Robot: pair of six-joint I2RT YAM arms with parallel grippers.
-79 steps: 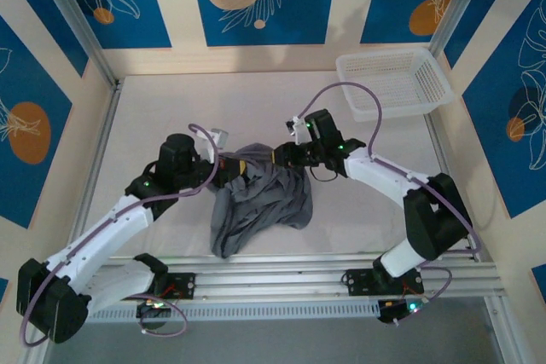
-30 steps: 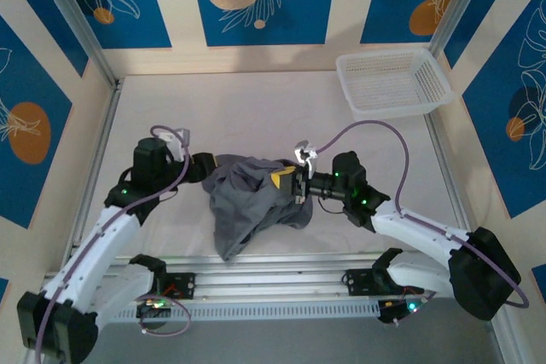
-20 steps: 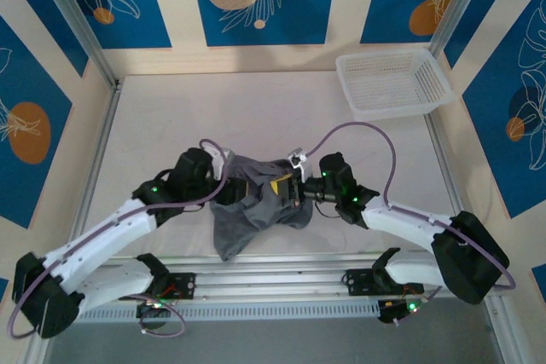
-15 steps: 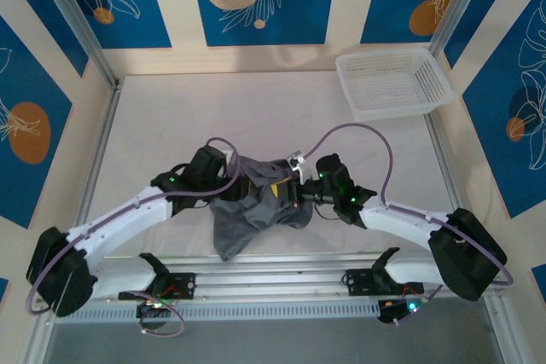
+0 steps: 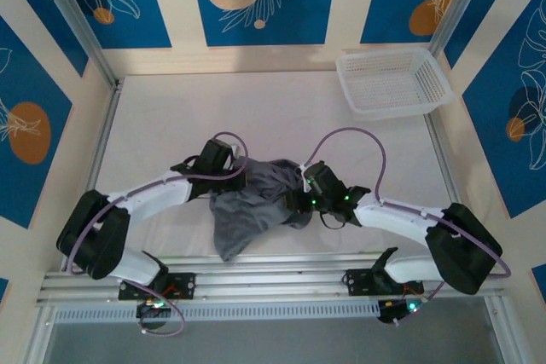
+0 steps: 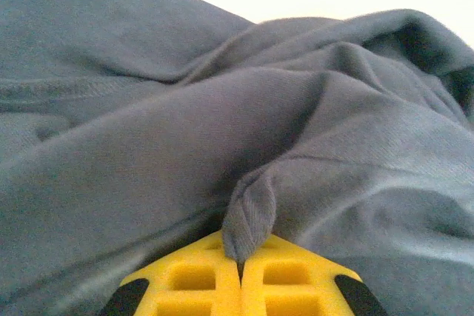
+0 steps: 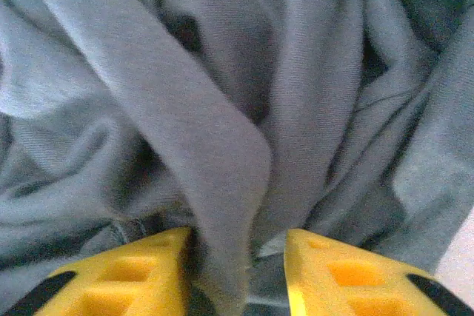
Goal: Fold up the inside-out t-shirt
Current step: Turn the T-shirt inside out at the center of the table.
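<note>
The dark grey inside-out t-shirt point(image 5: 256, 204) lies crumpled in a heap on the white table, near the front middle. My left gripper point(image 5: 241, 178) sits at the heap's upper left edge. In the left wrist view its yellow jaws point(image 6: 241, 266) are pressed together on a small pinched fold of the t-shirt point(image 6: 250, 212). My right gripper point(image 5: 295, 198) is pushed into the heap's right side. In the right wrist view the right gripper point(image 7: 238, 257) is open, with a loose ridge of the t-shirt point(image 7: 222, 153) standing between its yellow fingers point(image 7: 337, 268).
A white plastic mesh basket point(image 5: 394, 83) stands at the back right corner. An aluminium rail point(image 5: 273, 277) runs along the near edge, and metal frame posts point(image 5: 98, 138) border the table's sides. Bare tabletop point(image 5: 256, 108) spreads behind the heap.
My left gripper swung right onto the shirt's upper left edge and shut on a fold. My right gripper let go, opened, and shifted toward the front into the heap.
</note>
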